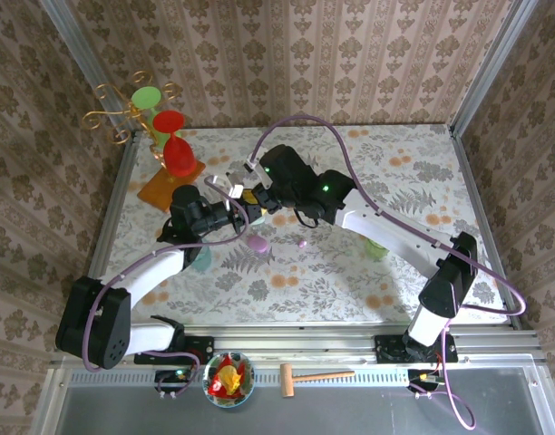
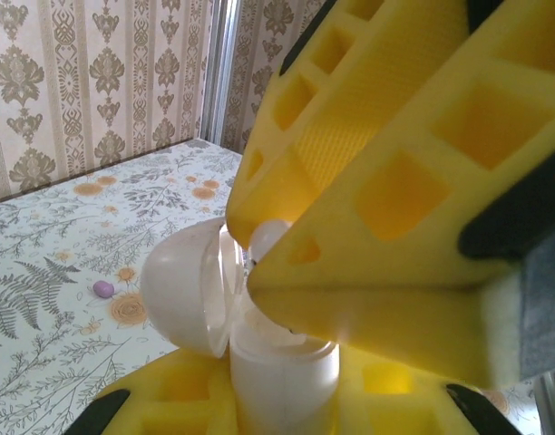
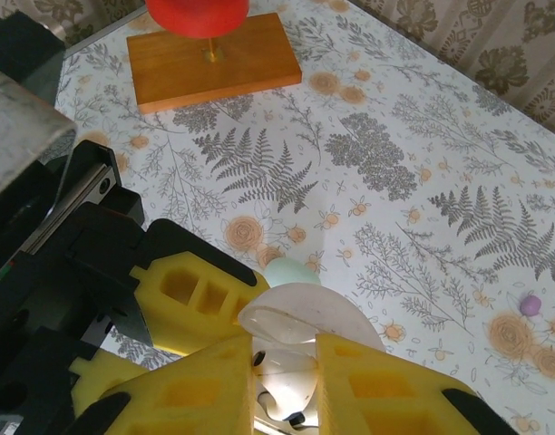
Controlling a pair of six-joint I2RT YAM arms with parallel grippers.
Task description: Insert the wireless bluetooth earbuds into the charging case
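since the left hand (image 1: 230, 211) is clamped around the body of the white case (image 2: 182, 283) with the lid flipped open, that half looks sorted. right hand (image 3: 284, 358) sits just above it, jaws narrow, and as far as i can tell it's pinching the pale bud (image 2: 267, 237) between its tips, right at the mouth of the case. can't tell if the bud is seated in a socket yet. the small lilac oval (image 2: 103, 288) lies loose on the bench (image 2: 60, 236), well apart from both hands, near a bigger lilac oval (image 1: 258, 242) that isn't a bud either.

handling wise, my guess is these buds are light as anything, hard and glossy, so they'll squirt out of a pinch or roll if nudged. not really fragile, just easy to lose. i'd take a loose one across its widest part, tips low to the bench, gentle squeeze, then line it up over the free socket before letting go. the case looks smooth too, so grip the body, not the lid.
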